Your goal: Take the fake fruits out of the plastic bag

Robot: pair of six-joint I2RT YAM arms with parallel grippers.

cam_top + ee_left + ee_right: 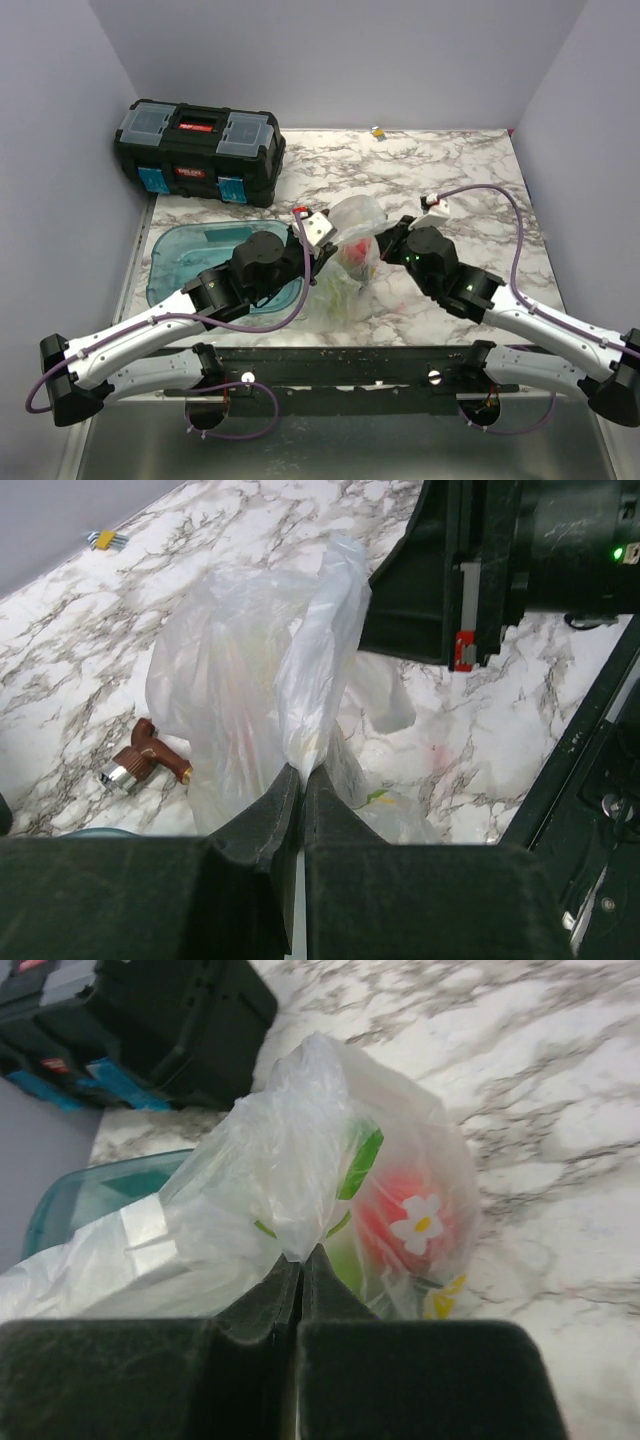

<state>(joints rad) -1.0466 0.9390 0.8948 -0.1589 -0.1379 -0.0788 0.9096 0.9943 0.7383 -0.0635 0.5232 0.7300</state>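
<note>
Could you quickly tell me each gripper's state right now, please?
Left gripper: closed on the plastic bag.
Right gripper: closed on the plastic bag.

Your thin clear plastic bag (300,1170) veils its load. Through the film you get one red round fruit (400,1225), smeared soft, and from above the green shapes (340,290) low in the bag won't sort into separate fruits. Up there the folds also swallow the tips of the left gripper (302,772) and right gripper (300,1258). Your left arm (230,285) covers part of the blue translucent tray (190,255). The black toolbox (150,1030) runs off the right wrist view's top edge. That yellow-and-blue speck (378,132) on the far side of the marble table (450,170) is too small to name.
</note>
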